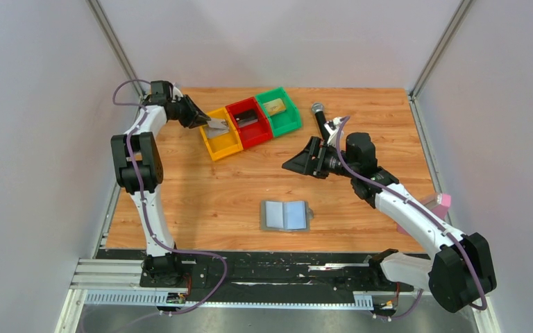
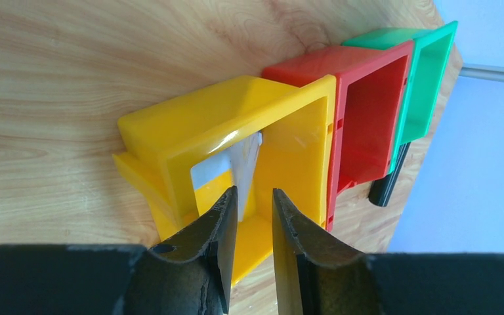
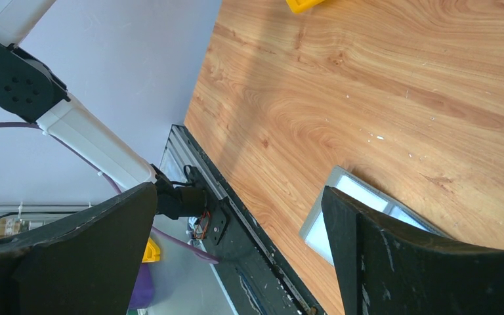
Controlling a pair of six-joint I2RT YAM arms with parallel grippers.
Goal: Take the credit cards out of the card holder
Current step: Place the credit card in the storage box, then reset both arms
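Note:
The card holder [image 1: 286, 216] lies open and flat near the table's front edge, showing two pale panels; part of it also shows in the right wrist view [image 3: 331, 213]. A whitish-silver card [image 2: 244, 161] leans upright inside the yellow bin [image 2: 170, 138]. My left gripper [image 2: 254, 193] hovers at that bin's opening [image 1: 208, 124], jaws a narrow gap apart, with nothing between them. A tan-gold card [image 1: 273, 106] lies in the green bin [image 1: 288, 119], and a dark card [image 1: 248, 118] in the red bin [image 1: 257, 133]. My right gripper [image 1: 289, 166] is wide open and empty above the table, behind the card holder.
The three bins stand side by side at the back centre. A black microphone lies right of the green bin. A pink object [image 1: 438, 202] sits at the table's right edge. The black base rail [image 3: 262, 262] runs along the front edge.

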